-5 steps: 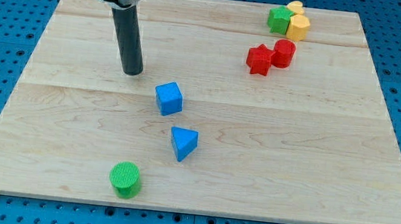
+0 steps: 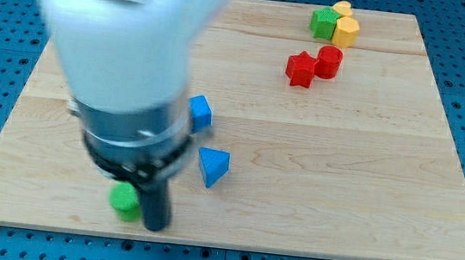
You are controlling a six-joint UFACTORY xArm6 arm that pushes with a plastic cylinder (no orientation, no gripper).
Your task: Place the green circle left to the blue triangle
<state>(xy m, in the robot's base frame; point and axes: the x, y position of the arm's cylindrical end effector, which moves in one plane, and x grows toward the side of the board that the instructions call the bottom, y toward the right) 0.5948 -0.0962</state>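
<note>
The green circle [image 2: 125,200] lies near the board's bottom edge, partly hidden behind the rod. My tip [image 2: 156,225] is down on the board just to the right of the green circle, close to or touching it. The blue triangle [image 2: 212,165] lies up and to the right of the tip, apart from it. The arm's large blurred body fills the view's upper left and hides part of the blue cube [image 2: 200,113].
A red star [image 2: 300,69] and a red cylinder [image 2: 329,61] sit at upper right. A green block [image 2: 322,23], a yellow hexagon [image 2: 346,30] and a yellow heart [image 2: 342,8] cluster near the top right edge. The wooden board [image 2: 340,176] lies on a blue pegboard.
The arm has swept from the upper left down toward the bottom; the tip now stands beside the green circle. The green circle sits slightly further left. The arm is motion-blurred.
</note>
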